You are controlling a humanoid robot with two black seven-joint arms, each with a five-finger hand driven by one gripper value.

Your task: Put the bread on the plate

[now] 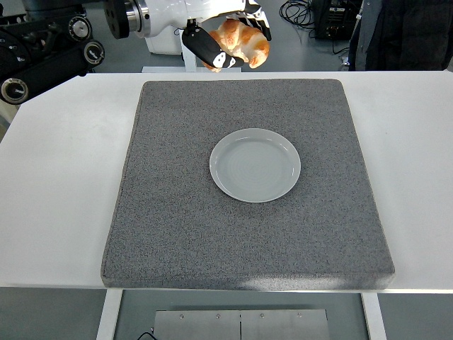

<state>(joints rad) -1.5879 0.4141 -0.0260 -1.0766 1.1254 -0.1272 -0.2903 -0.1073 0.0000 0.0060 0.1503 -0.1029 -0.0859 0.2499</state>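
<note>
The left hand (225,37) is up at the far edge of the scene, its black fingers (205,51) wrapped around the bread (241,41), a golden-brown roll held in the air above and beyond the far side of the tabletop (64,177). The white forearm and the black arm behind it run out to the left and leave the picture at the top left corner. The bread touches nothing but the hand and sits well apart from the plate (255,164). The plate, a pale round one, lies flat on the grey mat (184,234), a little right of the mat's middle and nearer than the hand. The mat covers most of the white tabletop, with bare strips showing on the left and right. Beyond the far edge, floor, a white post and some black cables (297,10) can be seen, and dark clothing (403,32) hangs at the far right.
</note>
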